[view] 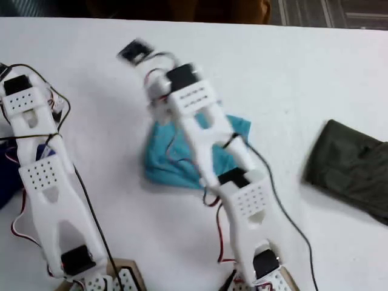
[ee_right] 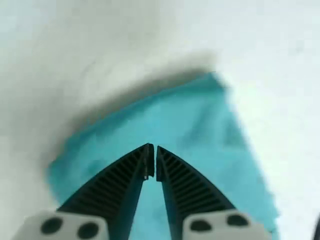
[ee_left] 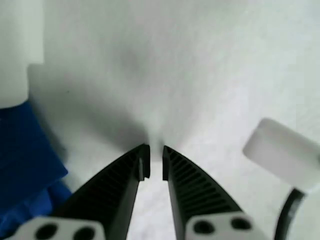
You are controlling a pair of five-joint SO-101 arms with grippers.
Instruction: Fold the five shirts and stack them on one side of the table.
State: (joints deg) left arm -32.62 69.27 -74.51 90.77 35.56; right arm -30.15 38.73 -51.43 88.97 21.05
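A teal shirt lies folded at the table's middle, partly under my right arm. In the right wrist view my right gripper hangs over the teal shirt, its dark fingers shut with no cloth seen between them. A dark green shirt lies folded at the right edge. At the left edge a blue shirt peeks out beside my left arm. My left gripper is shut above bare white table, with the blue shirt off to one side.
The white table has free room at the back and between the teal and green shirts. Red and black cables trail along both arms. Both arm bases stand at the front edge.
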